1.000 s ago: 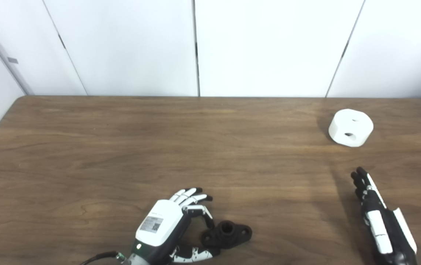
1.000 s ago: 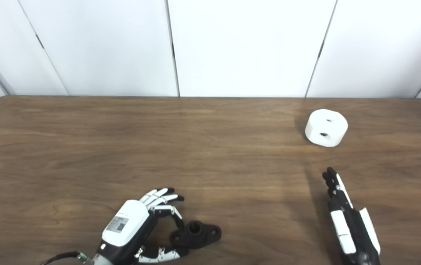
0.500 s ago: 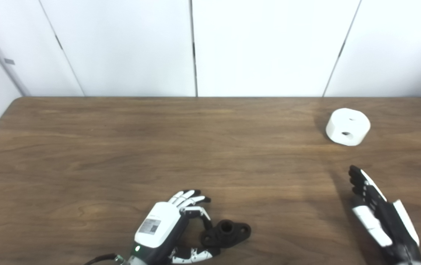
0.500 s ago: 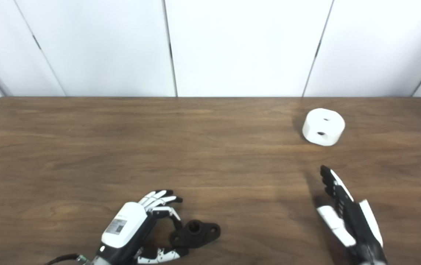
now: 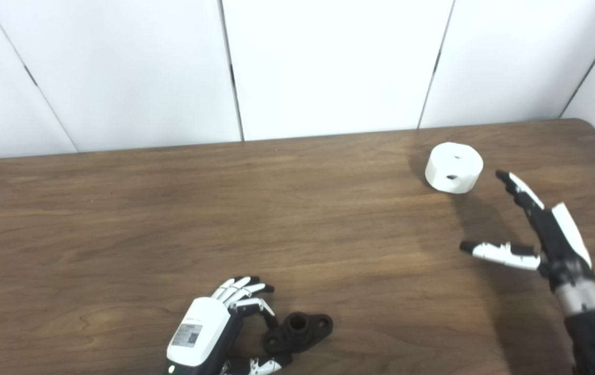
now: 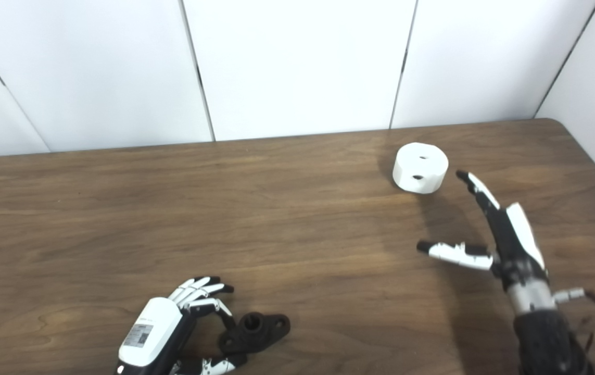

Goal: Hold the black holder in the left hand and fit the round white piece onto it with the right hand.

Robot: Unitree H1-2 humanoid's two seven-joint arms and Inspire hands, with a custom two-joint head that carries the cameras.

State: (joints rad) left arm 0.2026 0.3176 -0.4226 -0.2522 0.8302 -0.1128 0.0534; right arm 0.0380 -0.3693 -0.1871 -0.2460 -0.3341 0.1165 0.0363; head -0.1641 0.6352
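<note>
- Lying flat near the front edge of the wooden table (image 5: 120,219), the black holder (image 5: 298,330) has its raised round collar pointing up and an ear with a hole on each side.
- Curled around the holder's left end, the left hand (image 5: 214,333) has its fingers (image 5: 242,287) bent over the top and its thumb low in front; the fingertips reach the holder's edge, but whether they actually press on it cannot be told.
- That hand is only half closed, a clear gap showing between fingers and thumb.
- Well away at the far right of the table, the round white piece (image 5: 454,167) sits flat, one small hole in its top face and another in its side wall.
- Spread wide and holding nothing, the right hand (image 6: 503,234) points its fingers toward the white piece with its thumb stuck out to the left.
- Its fingertips sit just beside the white piece, apart from it.
</note>
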